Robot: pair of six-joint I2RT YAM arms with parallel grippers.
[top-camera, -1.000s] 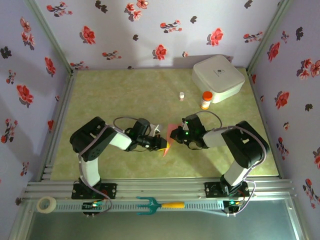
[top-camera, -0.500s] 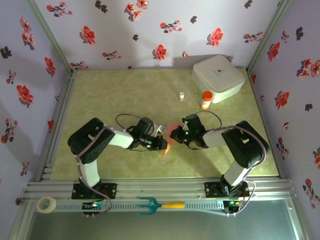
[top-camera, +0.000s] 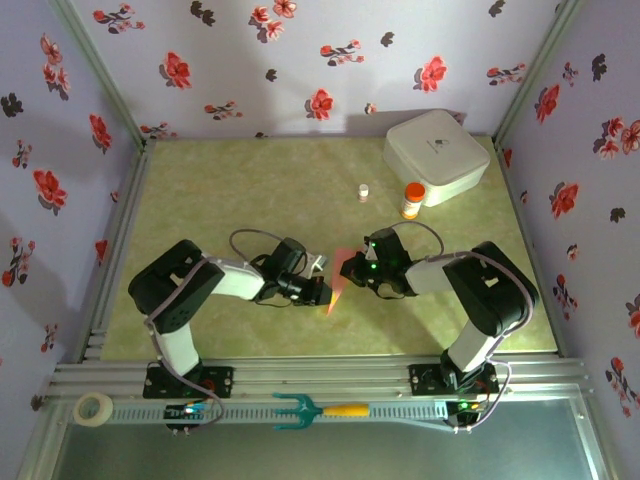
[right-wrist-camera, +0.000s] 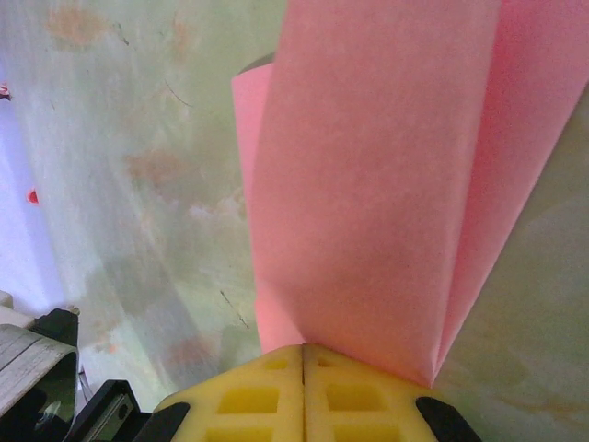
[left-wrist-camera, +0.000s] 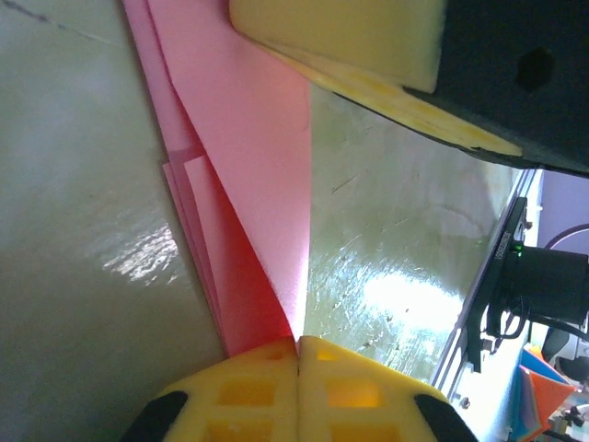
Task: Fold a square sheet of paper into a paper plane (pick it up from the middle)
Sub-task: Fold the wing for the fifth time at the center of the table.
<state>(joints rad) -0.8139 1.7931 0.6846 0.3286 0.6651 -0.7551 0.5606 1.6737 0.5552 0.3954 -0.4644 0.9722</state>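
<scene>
Left tool: yellow pads pressed together, a sharp corner of the thin salmon-pink sheet of paper running into the seam between them, so it is pinching the paper at that tip. Right tool: pads likewise closed, nipping the folded edge of the same sheet of paper, which fans upward from the seam in two or three overlapping panels. From above, left tool and right tool face each other near the middle of the glossy yellow-green desk, with the sheet of paper strung between them, close to the surface; whether it touches the desk cannot be told. Paper is partly folded: layered, with creases, not yet a finished dart. Handling judgement: very light, limp away from the creases, stiffer along the folded edges; smooth, so it can slide out of a shallow pinch, and it will tear or crumple if the two tools pull apart or twist against each other. Best hold is on a creased, multi-layer edge or near the centre line, not a single loose flap. Farther out: white rounded plastic box at the far right corner, orange-capped bottle and small white vial beside it, all well apart from the work. Teal fork with yellow handle lies on the near rail.
</scene>
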